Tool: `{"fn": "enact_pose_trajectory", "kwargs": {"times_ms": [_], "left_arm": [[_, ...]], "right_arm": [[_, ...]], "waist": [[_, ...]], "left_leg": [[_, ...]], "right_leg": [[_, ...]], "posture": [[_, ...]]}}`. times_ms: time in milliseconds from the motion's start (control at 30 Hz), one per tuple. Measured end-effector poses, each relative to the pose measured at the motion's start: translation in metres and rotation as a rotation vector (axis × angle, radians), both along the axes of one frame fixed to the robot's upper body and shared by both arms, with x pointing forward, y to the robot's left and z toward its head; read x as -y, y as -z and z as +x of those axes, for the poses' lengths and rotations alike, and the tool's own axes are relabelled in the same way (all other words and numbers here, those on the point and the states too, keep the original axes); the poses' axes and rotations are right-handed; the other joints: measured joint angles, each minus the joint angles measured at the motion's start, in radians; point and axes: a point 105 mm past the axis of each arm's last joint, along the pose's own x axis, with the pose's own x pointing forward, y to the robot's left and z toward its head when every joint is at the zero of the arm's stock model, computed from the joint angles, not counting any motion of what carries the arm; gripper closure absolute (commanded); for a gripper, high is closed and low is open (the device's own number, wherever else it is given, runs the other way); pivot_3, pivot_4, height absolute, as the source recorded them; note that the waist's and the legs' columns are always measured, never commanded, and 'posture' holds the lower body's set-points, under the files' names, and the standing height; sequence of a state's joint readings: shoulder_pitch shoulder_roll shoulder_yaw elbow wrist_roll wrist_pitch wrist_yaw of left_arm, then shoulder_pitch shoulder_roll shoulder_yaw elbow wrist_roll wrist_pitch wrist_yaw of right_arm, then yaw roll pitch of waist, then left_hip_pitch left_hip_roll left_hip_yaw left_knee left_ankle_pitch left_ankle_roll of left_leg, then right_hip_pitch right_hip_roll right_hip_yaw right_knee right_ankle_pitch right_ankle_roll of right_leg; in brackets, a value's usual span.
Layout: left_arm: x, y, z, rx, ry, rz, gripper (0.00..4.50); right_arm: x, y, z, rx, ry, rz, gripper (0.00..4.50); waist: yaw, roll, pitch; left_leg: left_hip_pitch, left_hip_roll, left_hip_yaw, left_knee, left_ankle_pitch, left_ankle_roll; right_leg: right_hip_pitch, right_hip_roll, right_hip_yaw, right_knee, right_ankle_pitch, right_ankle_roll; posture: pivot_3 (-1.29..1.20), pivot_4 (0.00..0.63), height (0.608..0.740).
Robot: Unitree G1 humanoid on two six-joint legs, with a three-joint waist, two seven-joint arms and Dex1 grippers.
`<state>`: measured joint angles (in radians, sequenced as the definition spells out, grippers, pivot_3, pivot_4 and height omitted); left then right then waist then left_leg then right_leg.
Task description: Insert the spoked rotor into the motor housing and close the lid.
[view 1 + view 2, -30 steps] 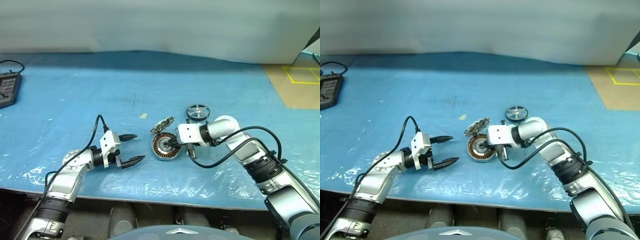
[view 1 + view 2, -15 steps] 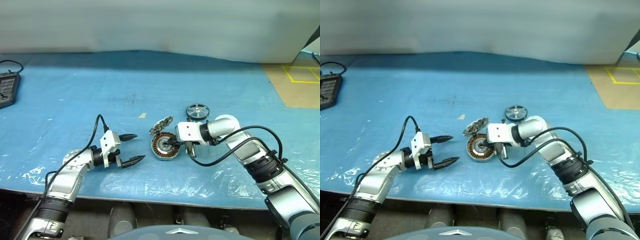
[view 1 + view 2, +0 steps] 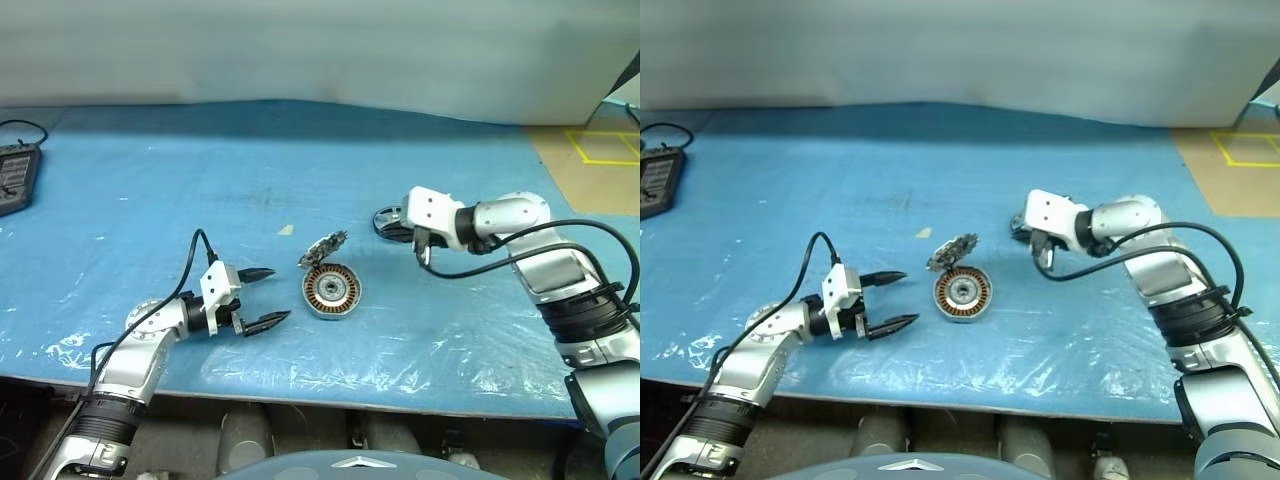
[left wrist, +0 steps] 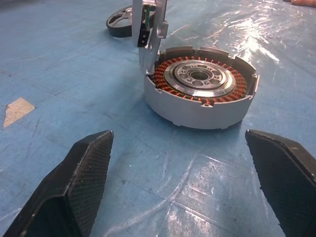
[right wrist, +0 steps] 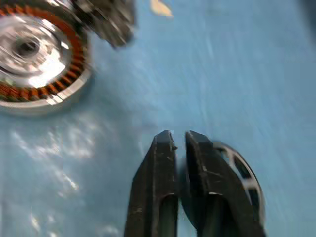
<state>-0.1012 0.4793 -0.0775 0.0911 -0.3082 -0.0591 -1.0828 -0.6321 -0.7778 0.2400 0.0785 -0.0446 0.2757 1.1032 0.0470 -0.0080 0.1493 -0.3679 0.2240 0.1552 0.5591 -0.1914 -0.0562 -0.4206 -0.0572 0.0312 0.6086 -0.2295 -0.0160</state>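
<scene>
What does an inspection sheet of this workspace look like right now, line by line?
Surface: blue plastic sheet, wrinkled and glossy near the front edge.
Job's things: motor housing open, windings showing; lid raised at its far rim; spoked rotor lying flat, not inserted.
Clutter: small tan scrap; black device at the far left.
Grippers: left gripper jaws wide open, empty, facing the housing; right gripper jaws nearly together, empty, over the rotor.
Cables: black, along both arms.
Surroundings: yellow floor marking, pale wall.

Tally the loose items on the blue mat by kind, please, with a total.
Motor housing with hinged lid: 1
Spoked rotor: 1
Tan scrap: 1
Black device at the mat's left edge: 1
Total: 4
</scene>
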Motion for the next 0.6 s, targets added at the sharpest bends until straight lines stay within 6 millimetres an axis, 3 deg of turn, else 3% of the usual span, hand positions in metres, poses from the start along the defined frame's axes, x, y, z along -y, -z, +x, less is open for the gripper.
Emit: {"fn": "enact_pose_trajectory", "kwargs": {"times_ms": [67, 333, 600], "left_arm": [[0.001, 0.001, 0.001, 0.0, 0.0, -0.007, 0.0], [0.0, 0.003, 0.003, 0.005, -0.002, -0.007, 0.0], [0.0, 0.002, 0.003, 0.003, -0.002, -0.004, 0.0]], "right_arm": [[0.01, 0.002, 0.009, 0.015, 0.047, -0.01, 2.66], [0.044, 0.021, 0.031, 0.013, 0.174, -0.041, 2.66], [0.047, 0.027, 0.043, 0.015, 0.206, -0.015, 2.66]], "waist": [[-0.002, 0.0, 0.0], [-0.001, 0.0, 0.0], [0.0, 0.001, 0.001]], "left_leg": [[0.0, 0.0, 0.0, 0.001, 0.0, 0.0], [-0.001, 0.0, 0.0, 0.003, 0.0, 0.0], [-0.001, 0.0, 0.0, 0.006, 0.0, 0.0]], "right_leg": [[0.0, 0.0, 0.0, 0.001, 0.0, 0.0], [0.0, 0.0, 0.0, 0.002, 0.0, 0.0], [0.0, 0.0, -0.001, 0.006, 0.0, -0.001]], "posture": [[0.0, 0.15, 0.74], [0.0, 0.15, 0.74], [0.0, 0.15, 0.74]]}}
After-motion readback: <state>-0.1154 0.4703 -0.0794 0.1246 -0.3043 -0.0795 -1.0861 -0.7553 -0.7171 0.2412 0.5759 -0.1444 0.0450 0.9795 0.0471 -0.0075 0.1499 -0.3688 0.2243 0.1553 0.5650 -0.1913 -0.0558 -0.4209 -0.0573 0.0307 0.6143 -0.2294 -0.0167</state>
